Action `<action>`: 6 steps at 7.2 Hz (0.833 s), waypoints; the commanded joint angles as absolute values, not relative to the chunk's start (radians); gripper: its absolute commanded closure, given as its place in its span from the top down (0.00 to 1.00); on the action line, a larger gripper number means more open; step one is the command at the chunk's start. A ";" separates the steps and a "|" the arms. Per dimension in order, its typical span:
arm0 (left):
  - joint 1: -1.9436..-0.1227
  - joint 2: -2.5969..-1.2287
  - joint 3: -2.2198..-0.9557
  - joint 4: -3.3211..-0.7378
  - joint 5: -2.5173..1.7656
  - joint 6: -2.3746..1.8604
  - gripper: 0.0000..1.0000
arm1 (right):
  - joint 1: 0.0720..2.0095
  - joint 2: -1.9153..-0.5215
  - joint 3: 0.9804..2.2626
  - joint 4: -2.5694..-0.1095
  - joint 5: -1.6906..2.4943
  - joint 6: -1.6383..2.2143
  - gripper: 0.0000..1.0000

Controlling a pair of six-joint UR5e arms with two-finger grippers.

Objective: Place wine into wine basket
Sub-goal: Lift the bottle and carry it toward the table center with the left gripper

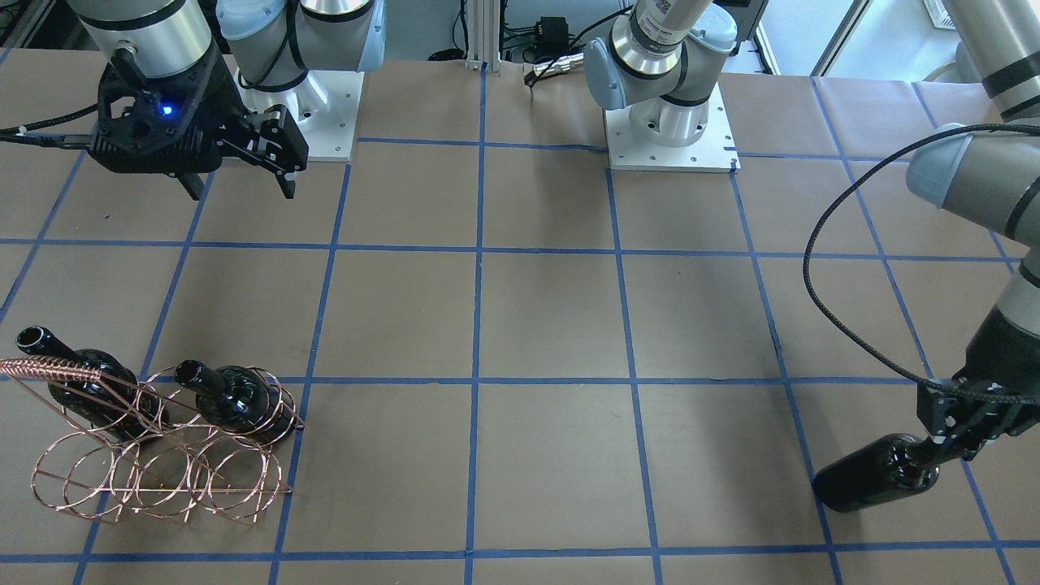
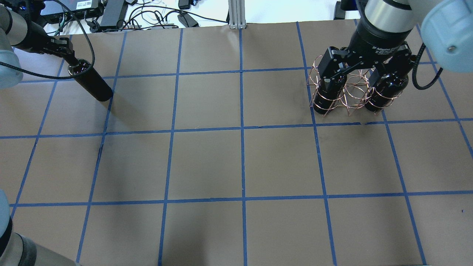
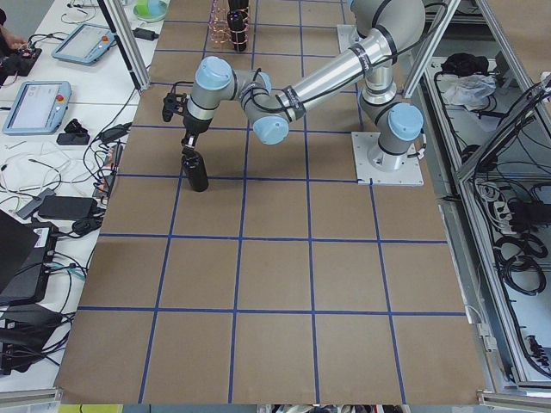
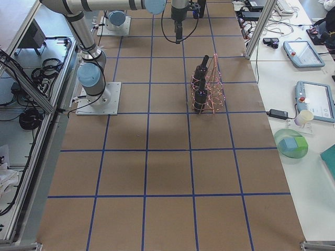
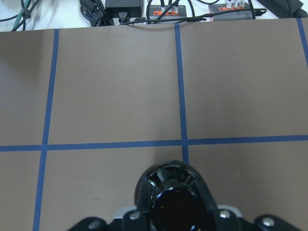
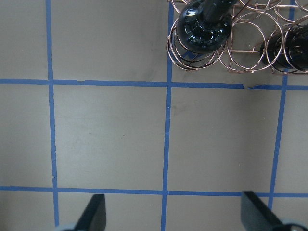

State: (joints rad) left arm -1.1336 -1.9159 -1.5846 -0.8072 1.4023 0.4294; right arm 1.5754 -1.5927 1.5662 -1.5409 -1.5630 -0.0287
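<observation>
A table [image 1: 552, 317] papered in brown and gridded with blue tape [image 1: 476, 325] was pictured under two arms. Two dark bottles [image 1: 236, 402] were lodged in the copper wine basket [image 1: 162, 479]. The wine [image 1: 877, 475], well apart from it, was pinched at the neck by the left gripper [image 1: 946, 435]; the right gripper [image 1: 242, 188] was held spread above bare table near the basket.

The bottle [image 1: 881, 479] is glossy black glass, the basket [image 1: 154, 475] shiny copper wire, the table [image 1: 552, 317] matt brown paper.
</observation>
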 commanded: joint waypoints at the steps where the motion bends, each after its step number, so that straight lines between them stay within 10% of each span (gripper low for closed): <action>1: -1.135 -1.911 -1.585 -0.810 1.384 0.426 0.14 | 1.575 -1.592 1.566 -1.540 -1.563 -0.028 1.00; 6: -1.427 -1.693 -1.653 -1.054 1.481 0.065 0.05 | 1.575 -1.594 1.566 -1.540 -1.566 -0.057 1.00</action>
State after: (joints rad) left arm -1.3289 -1.7578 -1.6055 -1.0140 1.4372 0.2225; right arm 1.5754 -1.5925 1.5662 -1.5422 -1.5651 -0.0551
